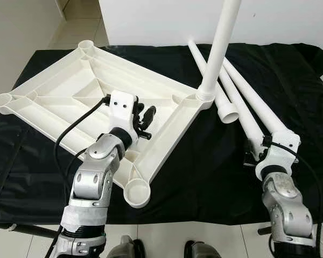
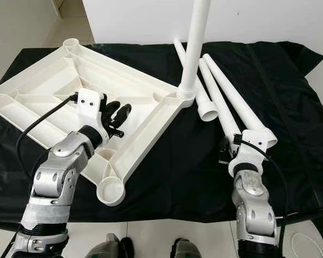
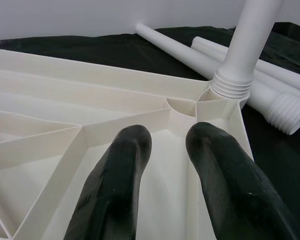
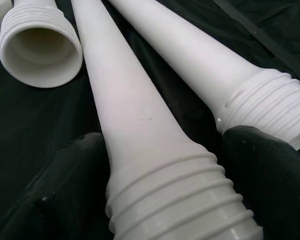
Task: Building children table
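White plastic made up every part: the middle leg (image 4: 155, 165) of three loose ones lay on the black cloth (image 1: 204, 177), its threaded end toward the near right corner of the table and its long axis running away toward the far edge, leaning slightly left. The right gripper (image 2: 232, 146) sat at that threaded end, one black finger (image 4: 50, 195) on either side of the collar, spread about it and seemingly touching; whether it had real purchase I could not judge. Just beside it lay the outer leg (image 4: 225, 65) on one flank, and on the other the third leg (image 4: 37, 45), its open threaded mouth facing the near edge.

Left of these, the upturned tabletop (image 1: 81, 91) rested ribs upward. One mounted leg (image 1: 220, 43) stood upright in the corner socket nearest the loose legs. The near empty socket (image 1: 137, 192) lay at the front edge, close to the left arm. The left gripper (image 1: 142, 118) hovered inside the ribbing, its fingers (image 3: 115, 185) parted and holding nothing.

By my reckoning the right arm was much the nearer to the leg, which would need swinging upright before meeting a socket.
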`<state>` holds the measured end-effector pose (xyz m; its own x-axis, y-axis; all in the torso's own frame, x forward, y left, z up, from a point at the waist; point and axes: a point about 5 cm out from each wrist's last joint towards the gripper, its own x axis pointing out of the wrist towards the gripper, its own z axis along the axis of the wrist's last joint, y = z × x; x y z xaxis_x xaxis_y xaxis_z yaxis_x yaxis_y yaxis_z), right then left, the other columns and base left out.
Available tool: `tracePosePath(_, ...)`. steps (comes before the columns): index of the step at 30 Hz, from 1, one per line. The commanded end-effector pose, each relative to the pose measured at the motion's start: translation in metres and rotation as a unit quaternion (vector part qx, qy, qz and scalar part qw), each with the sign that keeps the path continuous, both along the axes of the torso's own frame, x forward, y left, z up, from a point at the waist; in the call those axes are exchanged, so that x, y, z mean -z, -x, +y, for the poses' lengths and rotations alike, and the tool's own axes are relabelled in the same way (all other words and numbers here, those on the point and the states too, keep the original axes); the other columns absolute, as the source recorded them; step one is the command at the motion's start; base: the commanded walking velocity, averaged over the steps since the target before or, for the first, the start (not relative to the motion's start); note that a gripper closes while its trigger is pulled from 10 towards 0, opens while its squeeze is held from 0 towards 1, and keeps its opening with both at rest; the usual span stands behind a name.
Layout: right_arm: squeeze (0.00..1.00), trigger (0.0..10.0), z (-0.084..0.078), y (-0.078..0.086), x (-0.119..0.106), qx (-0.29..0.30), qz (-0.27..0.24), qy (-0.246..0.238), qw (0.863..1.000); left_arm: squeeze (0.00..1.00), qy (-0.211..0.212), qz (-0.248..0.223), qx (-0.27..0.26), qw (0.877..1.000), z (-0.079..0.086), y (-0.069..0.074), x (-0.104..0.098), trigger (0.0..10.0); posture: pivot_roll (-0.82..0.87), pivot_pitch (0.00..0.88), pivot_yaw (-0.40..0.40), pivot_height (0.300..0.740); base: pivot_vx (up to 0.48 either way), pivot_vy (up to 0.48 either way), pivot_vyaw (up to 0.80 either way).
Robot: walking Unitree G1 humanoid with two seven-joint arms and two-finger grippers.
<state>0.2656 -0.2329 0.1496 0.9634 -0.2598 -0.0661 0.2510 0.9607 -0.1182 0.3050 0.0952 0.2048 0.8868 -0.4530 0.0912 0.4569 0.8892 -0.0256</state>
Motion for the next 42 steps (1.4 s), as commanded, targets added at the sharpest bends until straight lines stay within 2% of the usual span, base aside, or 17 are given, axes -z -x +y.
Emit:
tracePosePath(1,0.00,10.0,0.001,0.000,0.006,-0.014,0.016,-0.005,1.000,0.00,0.000,0.008,-0.030,1.000,0.003,0.001,0.002,10.0,-0.13,0.159,0.060,0.740,0.000,0.000,0.00)
tracePosePath(9,0.00,10.0,0.011,-0.004,0.012,-0.073,0.018,0.001,0.997,0.00,0.001,0.011,-0.019,1.000,-0.004,0.003,0.004,10.0,-0.14,0.157,0.054,0.740,0.000,0.000,0.00)
tracePosePath(10,0.00,4.4,0.012,-0.005,0.012,-0.080,0.016,0.000,0.997,0.00,0.002,0.010,-0.017,1.000,-0.005,0.004,0.004,10.0,-0.14,0.155,0.053,0.740,0.000,0.000,0.00)
tracePosePath(11,0.00,4.4,0.012,-0.005,0.012,-0.080,0.016,0.000,0.997,0.00,0.002,0.010,-0.017,1.000,-0.005,0.004,0.004,10.0,-0.14,0.155,0.053,0.740,0.000,0.000,0.00)
tracePosePath(12,0.00,0.9,0.013,-0.006,0.014,-0.087,0.019,-0.008,0.996,0.00,0.003,0.009,-0.014,1.000,-0.006,0.004,0.004,10.0,-0.13,0.154,0.051,0.740,0.000,0.000,0.00)
tracePosePath(14,0.00,0.9,0.013,-0.006,0.014,-0.087,0.019,-0.008,0.996,0.00,0.003,0.009,-0.014,1.000,-0.006,0.004,0.004,10.0,-0.13,0.154,0.051,0.740,0.000,0.000,0.00)
tracePosePath(15,0.00,0.0,0.015,-0.007,0.015,-0.094,0.023,-0.010,0.995,0.00,0.003,0.008,-0.012,1.000,-0.007,0.005,0.003,10.0,-0.13,0.153,0.049,0.740,0.000,0.000,0.00)
tracePosePath(27,0.00,0.0,0.026,-0.020,0.005,-0.146,-0.026,-0.007,0.989,0.00,-0.003,-0.001,0.007,1.000,-0.012,0.005,-0.002,10.0,-0.13,0.139,0.045,0.740,0.000,0.000,0.00)
tracePosePath(28,0.00,1.3,0.027,-0.022,0.004,-0.150,-0.030,-0.004,0.988,0.00,-0.003,-0.001,0.009,1.000,-0.013,0.006,-0.001,10.0,-0.13,0.139,0.045,0.740,0.000,0.000,0.00)
tracePosePath(29,0.00,10.0,0.027,-0.024,0.002,-0.146,-0.037,-0.001,0.989,0.00,-0.003,-0.001,0.012,1.000,-0.014,0.006,-0.001,10.0,-0.13,0.139,0.045,0.740,0.000,0.000,0.00)
tracePosePath(34,0.00,10.0,0.029,-0.028,0.002,-0.146,-0.036,0.000,0.989,0.00,-0.003,0.000,0.022,1.000,-0.018,0.007,0.001,10.0,-0.14,0.146,0.044,0.740,0.000,0.000,0.00)
tracePosePath(35,0.00,4.7,0.030,-0.029,0.001,-0.153,-0.046,-0.012,0.987,0.00,-0.002,-0.001,0.024,1.000,-0.019,0.007,0.001,10.0,-0.14,0.147,0.038,0.740,0.000,0.000,0.00)
tracePosePath(37,0.00,4.7,0.031,-0.030,0.001,-0.158,-0.054,-0.022,0.986,0.00,-0.001,-0.002,0.025,1.000,-0.020,0.007,0.001,10.0,-0.14,0.147,0.038,0.740,0.000,0.000,0.00)
tracePosePath(38,0.00,0.0,0.033,-0.032,0.001,-0.161,-0.054,-0.018,0.985,0.00,-0.002,-0.002,0.026,1.000,-0.021,0.006,0.001,10.0,-0.14,0.147,0.038,0.740,0.000,0.000,0.00)
tracePosePath(40,0.00,0.1,0.034,-0.034,0.000,-0.159,-0.057,-0.023,0.985,0.00,0.002,-0.004,0.027,1.000,-0.022,0.005,0.000,10.0,-0.14,0.149,0.033,0.740,0.000,0.000,0.00)
tracePosePath(41,0.00,10.0,0.035,-0.035,-0.001,-0.158,-0.062,-0.025,0.985,0.00,0.005,-0.005,0.028,1.000,-0.023,0.005,0.000,10.0,-0.14,0.149,0.033,0.740,0.000,0.000,0.00)
tracePosePath(42,0.00,10.0,0.035,-0.035,-0.001,-0.158,-0.062,-0.025,0.985,0.00,0.005,-0.005,0.028,1.000,-0.023,0.005,0.000,10.0,-0.14,0.149,0.033,0.740,0.000,0.000,0.00)
